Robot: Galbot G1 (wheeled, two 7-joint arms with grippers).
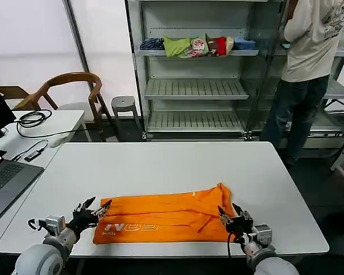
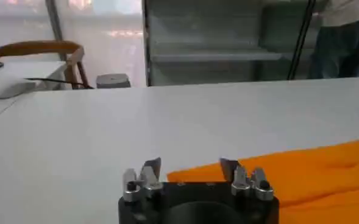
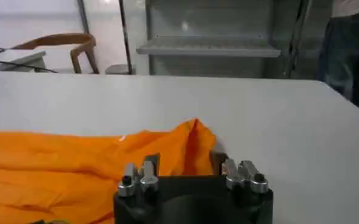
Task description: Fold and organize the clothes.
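Nearest of all, at the near edge of the broad white rectangular worktop [image 1: 160, 166], the robot's two arms reach in low, and between them lies the bright orange short-sleeved T-shirt of soft fabric [image 1: 160, 217], already doubled into a long band running left to right, with pale lettering showing along its near left part and a small peak of cloth standing up at its far right corner. The left pincer [image 1: 97, 207] sits at the band's left end with its fingers apart, one just above the cloth's edge and one out over bare worktop; the left wrist view shows the same spread, the orange edge [image 2: 301, 173] reaching past the right-hand finger and into the gap between them. The right pincer [image 1: 230, 215] is at the band's right end, also parted, its tips at the raised corner [image 3: 191, 143] without closing on it. To do this step well, I judge each pincer should go down squarely over its end, catch both layers together, and both should lift evenly so the band neither twists nor slides apart.
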